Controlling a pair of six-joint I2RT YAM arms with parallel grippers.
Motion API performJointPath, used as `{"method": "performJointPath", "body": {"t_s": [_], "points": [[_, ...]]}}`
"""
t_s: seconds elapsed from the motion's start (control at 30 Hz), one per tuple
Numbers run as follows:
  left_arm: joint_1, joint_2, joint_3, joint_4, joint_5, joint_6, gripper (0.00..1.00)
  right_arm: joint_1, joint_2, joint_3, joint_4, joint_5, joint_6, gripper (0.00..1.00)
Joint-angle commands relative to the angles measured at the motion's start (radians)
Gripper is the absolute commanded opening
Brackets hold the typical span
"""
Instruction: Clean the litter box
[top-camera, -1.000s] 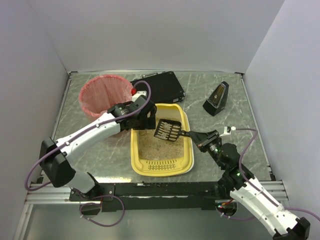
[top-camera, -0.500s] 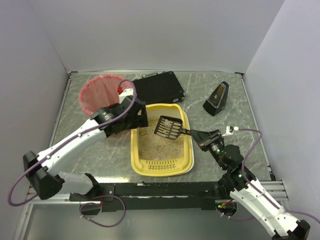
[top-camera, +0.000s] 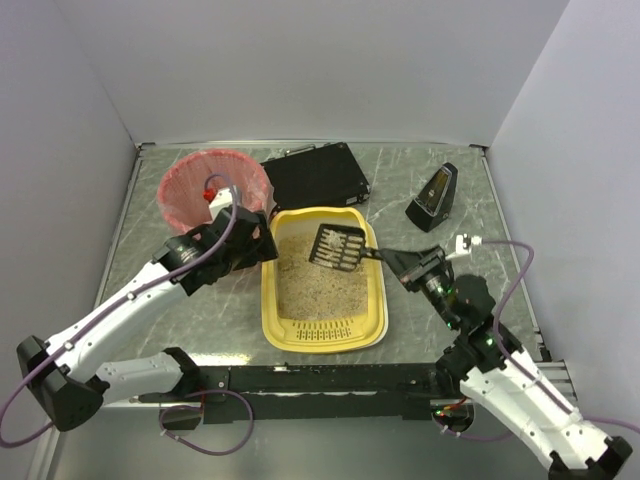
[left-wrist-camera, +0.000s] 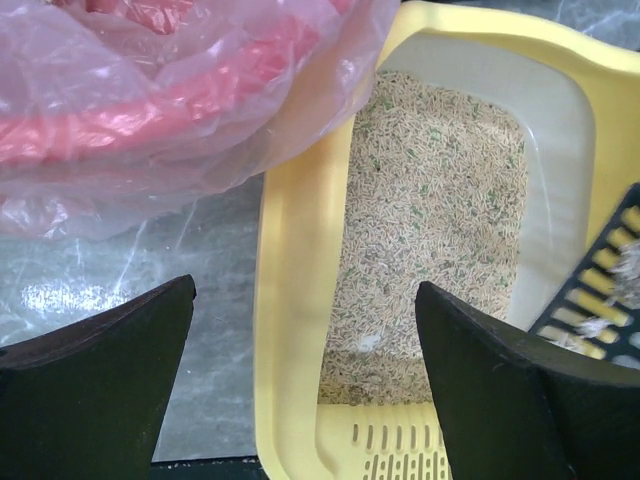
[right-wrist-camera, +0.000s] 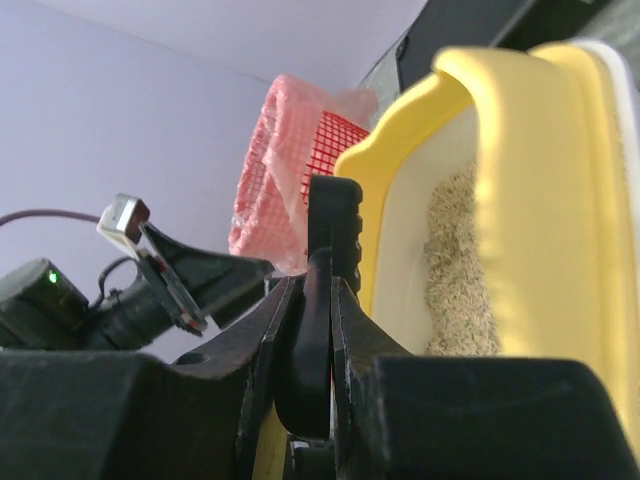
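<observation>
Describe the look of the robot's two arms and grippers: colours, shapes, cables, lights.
Both arms are white tubes with black joints: the left arm, the right arm. A purple cable loops along each. The left gripper has broad, black, wedge-shaped fingers; the right gripper is black too. A small green light glows on the right arm.

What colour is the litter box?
The litter box is yellow, seen best in the top external view.

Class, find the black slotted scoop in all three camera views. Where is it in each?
Top external: scoop, centre, over the litter box's far end.
Left wrist: its slotted corner, lower right edge.
Right wrist: edge-on, centre, held in the right claw.
Shared landmark: the yellow litter box.
</observation>
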Motion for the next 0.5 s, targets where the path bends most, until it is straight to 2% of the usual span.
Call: {"method": "performJointPath", "body": {"t_s": [0.0,0.17,0.33,0.47], "points": [[0.002,-0.073,-0.007,0.007,-0.057,-0.050,0.97,-0.006,0.193,0.232,-0.003,-0.052,-0.088,0.00],[0.010,-0.151,-0.034,-0.075,-0.116,-0.097,0.97,-0.006,0.437,0.443,0.148,-0.181,-0.090,0.00],[0.010,-0.220,-0.064,-0.170,-0.173,-0.182,0.97,0.026,0.702,0.705,0.161,-0.264,-0.136,0.00],[0.012,-0.265,-0.088,-0.187,-0.170,-0.196,0.97,0.084,0.885,0.891,0.129,-0.223,-0.226,0.00]]}}
